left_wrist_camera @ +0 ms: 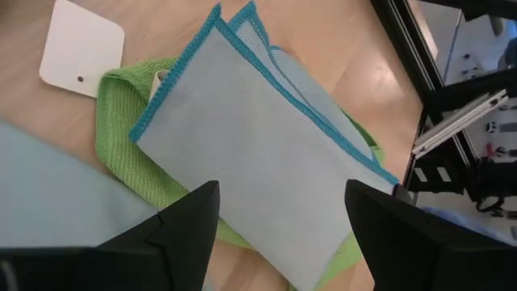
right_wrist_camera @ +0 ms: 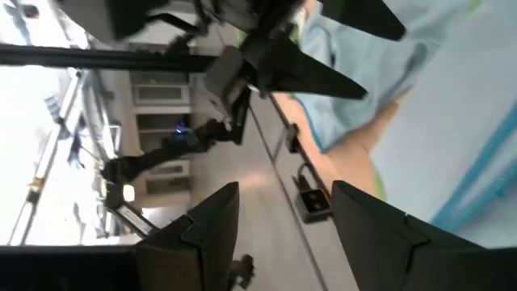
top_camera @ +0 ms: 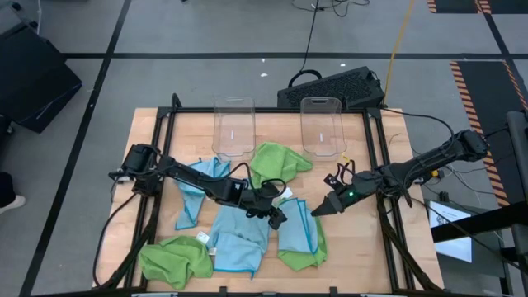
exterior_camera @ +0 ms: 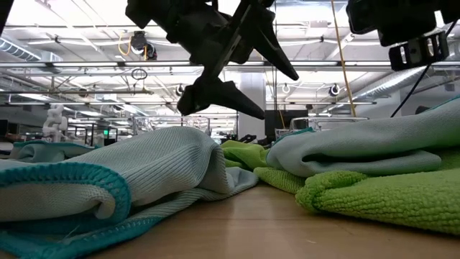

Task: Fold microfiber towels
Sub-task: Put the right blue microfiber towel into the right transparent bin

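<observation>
The left gripper (top_camera: pixel 280 217) is being held above the folded blue towel (top_camera: pixel 294 231) near the table's front middle, its fingers (left_wrist_camera: pixel 187 222) spread wide with nothing between them. The right gripper (top_camera: pixel 318 209) is being held just beside the same towel's far right corner, its jaws partly apart and likewise empty. This blue towel is lying folded on a green towel (top_camera: pixel 309 256), whose edge is showing around it. Other microfiber towels are being left unfolded: a crumpled green one (top_camera: pixel 175 258) at the front left, a flat blue one (top_camera: pixel 239 243) beside it, a blue one (top_camera: pixel 198 190) under the left arm, and a green one (top_camera: pixel 276 161) near the clear bins (top_camera: pixel 233 125). The likely trouble is that both layers are being pinched together if the fingers are lowered carelessly, so the fold is being dragged open. The two grippers are also being kept close, so a collision is being risked.
</observation>
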